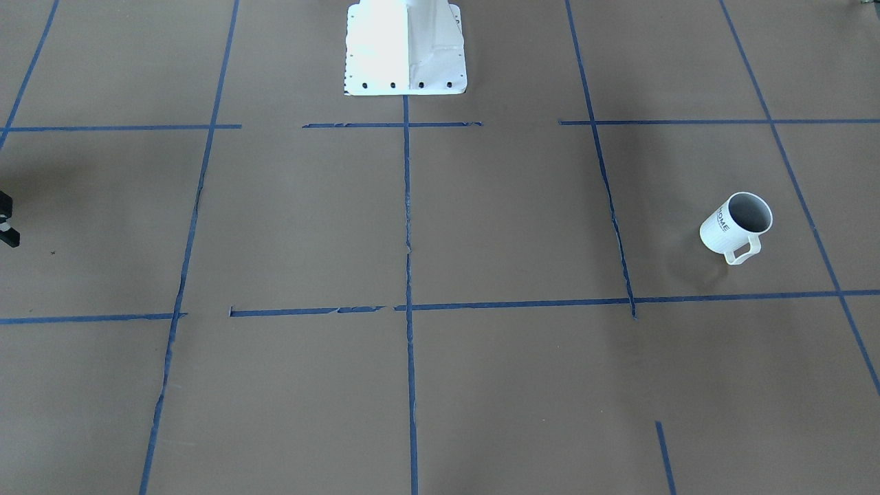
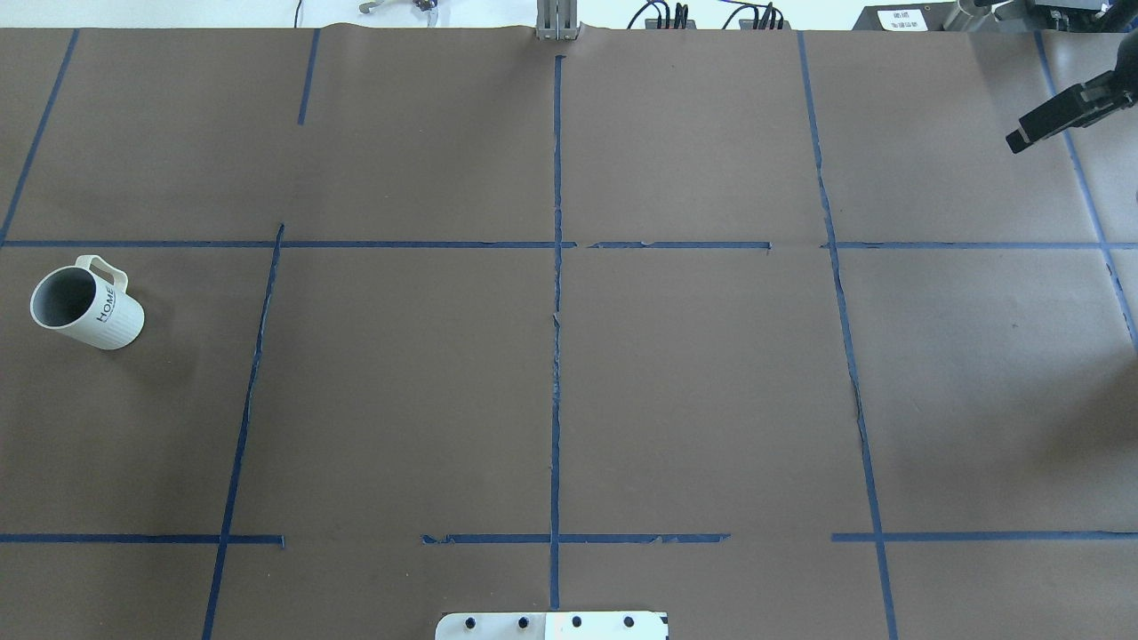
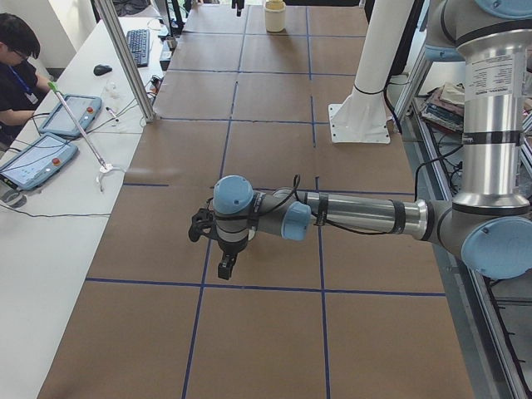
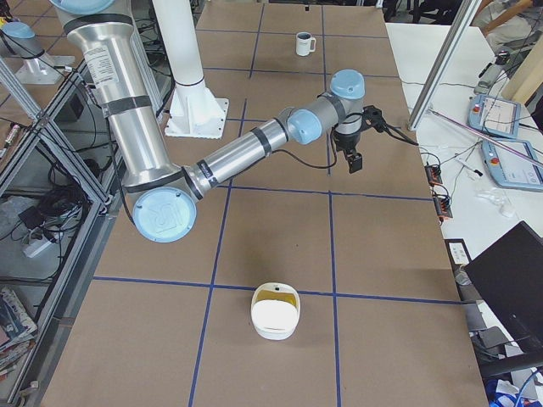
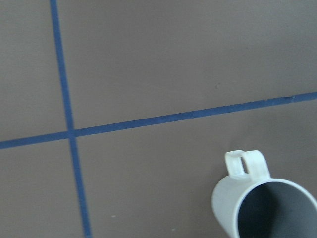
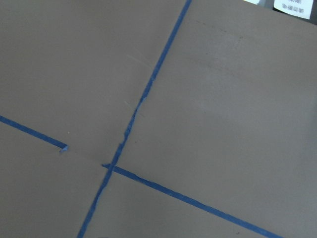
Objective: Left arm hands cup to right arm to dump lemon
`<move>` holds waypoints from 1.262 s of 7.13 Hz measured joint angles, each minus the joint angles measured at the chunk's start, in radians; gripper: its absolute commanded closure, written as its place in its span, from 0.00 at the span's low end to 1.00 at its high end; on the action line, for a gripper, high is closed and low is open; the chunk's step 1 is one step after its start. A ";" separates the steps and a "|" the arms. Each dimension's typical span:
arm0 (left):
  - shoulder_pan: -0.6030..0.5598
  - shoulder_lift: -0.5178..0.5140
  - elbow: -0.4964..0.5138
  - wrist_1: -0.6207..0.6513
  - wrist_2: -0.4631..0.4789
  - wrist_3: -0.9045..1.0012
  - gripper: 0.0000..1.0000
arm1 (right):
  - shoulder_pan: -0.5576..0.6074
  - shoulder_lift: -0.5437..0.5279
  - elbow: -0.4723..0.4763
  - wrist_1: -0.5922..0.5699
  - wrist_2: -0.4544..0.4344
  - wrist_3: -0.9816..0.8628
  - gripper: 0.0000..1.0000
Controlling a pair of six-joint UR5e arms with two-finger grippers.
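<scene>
Front-facing: a white ribbed mug [image 1: 735, 227] with a loop handle and grey inside, dark "HOME" on its side, stands upright on the brown paper-covered table [image 1: 481, 227], on the robot's left.

Overhead: "HOME" reads clearly. The black right gripper [image 2: 1031, 132] pokes in at the far right corner, and I cannot tell how its jaws stand.

Left side: the silver, blue-jointed left arm [image 3: 357, 216] stretches level. The left gripper [image 3: 225, 264] points down, its state unclear.

Left wrist: the mug sits near crossed blue tape [image 5: 69, 131].
</scene>
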 measured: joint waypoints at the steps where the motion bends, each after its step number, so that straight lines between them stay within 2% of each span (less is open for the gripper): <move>1: -0.017 0.026 0.011 0.031 -0.004 0.029 0.00 | 0.020 -0.036 0.000 -0.076 -0.002 -0.013 0.00; 3: -0.025 0.077 -0.016 0.020 -0.005 0.043 0.00 | 0.104 -0.100 0.001 -0.271 -0.011 -0.150 0.00; 5: -0.020 0.080 -0.049 0.021 -0.002 0.034 0.00 | 0.217 -0.219 0.006 -0.322 -0.033 -0.449 0.00; 7: -0.020 0.090 -0.054 0.025 -0.004 0.035 0.00 | 0.259 -0.357 0.001 -0.222 -0.036 -0.572 0.00; 9: -0.019 0.089 -0.053 0.034 -0.003 0.034 0.00 | 0.264 -0.426 0.006 -0.116 -0.028 -0.536 0.00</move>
